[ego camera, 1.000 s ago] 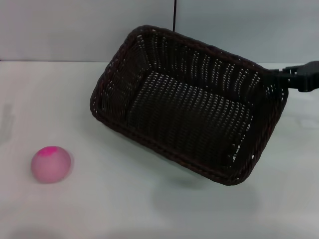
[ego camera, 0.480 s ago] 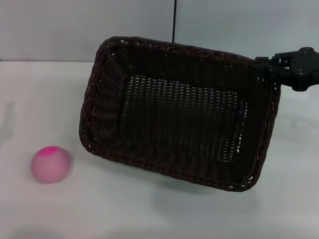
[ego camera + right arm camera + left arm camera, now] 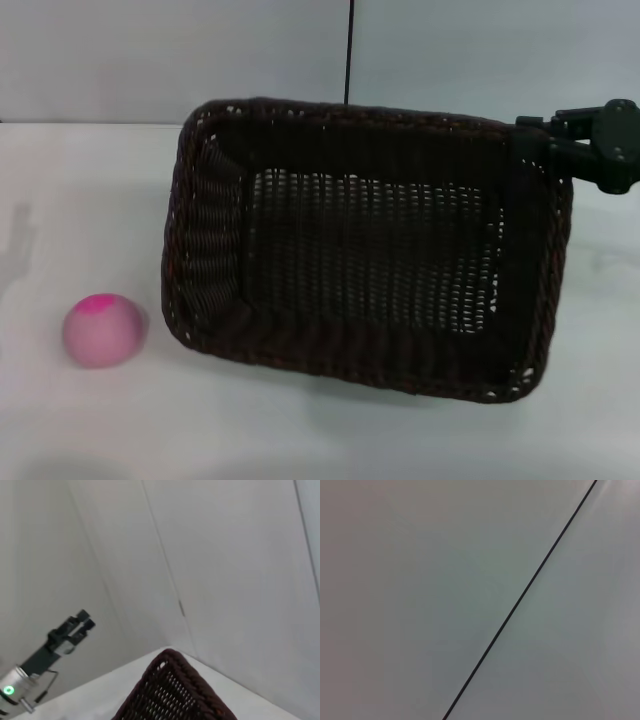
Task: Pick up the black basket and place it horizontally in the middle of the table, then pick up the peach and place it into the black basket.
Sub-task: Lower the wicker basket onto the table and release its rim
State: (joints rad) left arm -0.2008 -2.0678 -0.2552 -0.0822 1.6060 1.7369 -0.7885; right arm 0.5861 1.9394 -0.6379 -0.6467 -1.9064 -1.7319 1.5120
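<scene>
Black basket (image 3: 365, 255): dark woven wicker, rectangular.

The black basket (image 3: 365, 250) fills the middle and right of the table (image 3: 90, 190), with the right gripper (image 3: 545, 140) clamped on its far right corner, leaving open white surface at far left, around the peach (image 3: 102, 329), and along the near edge.

Right gripper (image 3: 540, 135) tips astride black basket's rim
</scene>
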